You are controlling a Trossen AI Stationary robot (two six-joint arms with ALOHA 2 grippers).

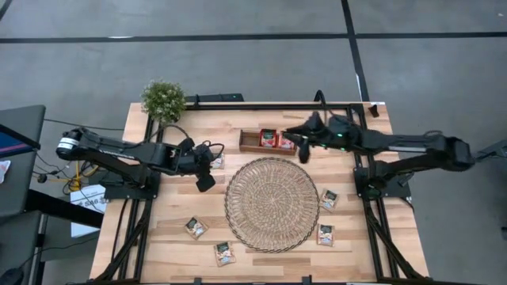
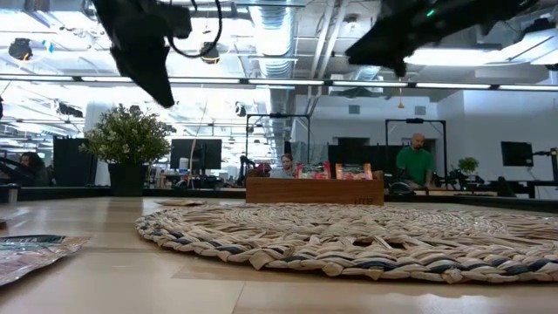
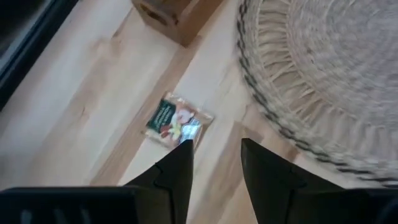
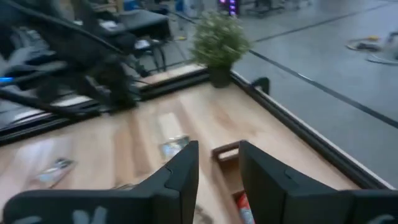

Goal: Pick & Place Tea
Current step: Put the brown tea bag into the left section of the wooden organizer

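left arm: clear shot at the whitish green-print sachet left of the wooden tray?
Probably yes. The left gripper hovers open just beside the whitish green-print square sachet, which lies flat on bare wood to the left of the small brown wooden tray and the round woven straw mat. Nothing covers it.

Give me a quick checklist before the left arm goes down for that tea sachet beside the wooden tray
1. Left gripper empty, jaws apart: ok.
2. Target sachet lying flat on the bare table, apart from the woven mat: ok.
3. Jaws lined up over it: not ok; in the left wrist view the sachet sits just ahead of the left finger rather than between the two.
4. Right gripper out of the way, over the wooden tray's far end: ok.
5. Room in the tray, which holds two red sachets: ok.
6. Height above the sachet: still well above it.
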